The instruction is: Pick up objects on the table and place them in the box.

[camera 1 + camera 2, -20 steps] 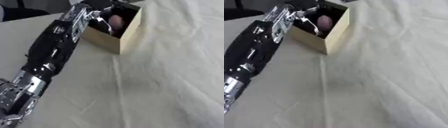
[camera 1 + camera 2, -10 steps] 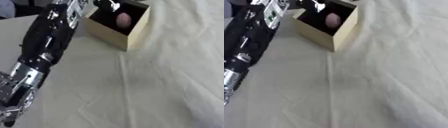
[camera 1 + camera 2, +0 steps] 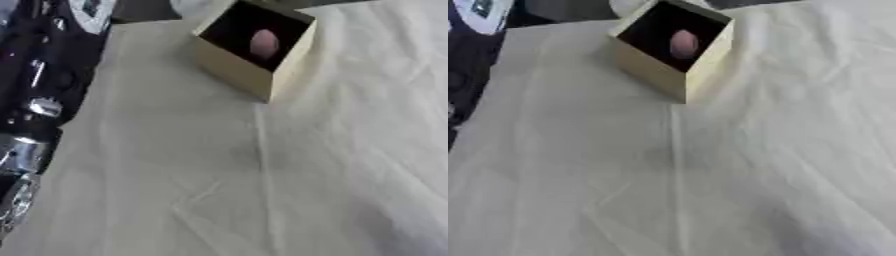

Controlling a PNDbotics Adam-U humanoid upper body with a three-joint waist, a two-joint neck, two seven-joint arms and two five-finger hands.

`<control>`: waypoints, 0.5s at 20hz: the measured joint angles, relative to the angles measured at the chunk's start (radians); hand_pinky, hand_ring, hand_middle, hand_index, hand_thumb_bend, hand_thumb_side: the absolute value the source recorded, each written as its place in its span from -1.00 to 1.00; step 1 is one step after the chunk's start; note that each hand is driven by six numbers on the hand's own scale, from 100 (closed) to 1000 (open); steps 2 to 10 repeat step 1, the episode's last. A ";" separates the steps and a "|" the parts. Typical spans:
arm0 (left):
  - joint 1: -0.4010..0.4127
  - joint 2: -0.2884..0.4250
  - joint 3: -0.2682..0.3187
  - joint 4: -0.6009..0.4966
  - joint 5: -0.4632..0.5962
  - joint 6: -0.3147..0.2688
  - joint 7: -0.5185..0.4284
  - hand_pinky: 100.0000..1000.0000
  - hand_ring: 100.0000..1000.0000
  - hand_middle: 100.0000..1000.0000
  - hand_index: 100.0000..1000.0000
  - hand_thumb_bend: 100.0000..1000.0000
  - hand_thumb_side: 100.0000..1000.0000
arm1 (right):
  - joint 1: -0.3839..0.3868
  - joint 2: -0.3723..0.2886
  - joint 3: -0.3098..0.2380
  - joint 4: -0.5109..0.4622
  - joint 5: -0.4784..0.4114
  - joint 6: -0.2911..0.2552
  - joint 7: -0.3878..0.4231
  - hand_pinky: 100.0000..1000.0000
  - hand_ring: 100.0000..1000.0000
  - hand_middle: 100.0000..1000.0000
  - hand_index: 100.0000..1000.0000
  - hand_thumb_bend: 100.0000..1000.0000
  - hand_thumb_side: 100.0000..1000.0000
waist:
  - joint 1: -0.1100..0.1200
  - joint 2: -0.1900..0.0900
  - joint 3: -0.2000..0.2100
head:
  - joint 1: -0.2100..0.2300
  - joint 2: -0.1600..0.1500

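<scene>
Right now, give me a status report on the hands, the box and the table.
Left arm along left edge, hand out of view; right hand not in view. Pinkish egg-shaped object sits inside box. Nothing blocking the box.

The table point(image 3: 350, 165) is covered in a matt cream cloth, soft-looking and creased all over. The box point(image 3: 236, 70) near its far edge looks like plain pale wood or card, matt outside, dark inside. The pinkish egg-shaped thing point(image 3: 264, 44) in it looks smooth. The left arm point(image 3: 44, 75) is glossy black plastic with shiny silver metal.
</scene>
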 measured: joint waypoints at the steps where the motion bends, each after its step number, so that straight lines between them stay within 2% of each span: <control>1: 0.026 0.009 0.015 -0.027 0.016 0.003 0.016 0.26 0.43 0.45 0.71 -1.00 -0.44 | 0.000 0.001 -0.002 0.000 0.001 -0.001 -0.002 0.57 0.21 0.13 0.51 -1.00 0.51 | -0.003 0.000 0.008 | -0.005 0.000; 10: 0.026 0.009 0.015 -0.027 0.016 0.003 0.016 0.26 0.43 0.45 0.71 -1.00 -0.44 | 0.000 0.001 -0.002 0.000 0.001 -0.001 -0.002 0.57 0.21 0.13 0.51 -1.00 0.51 | -0.003 0.000 0.008 | -0.005 0.000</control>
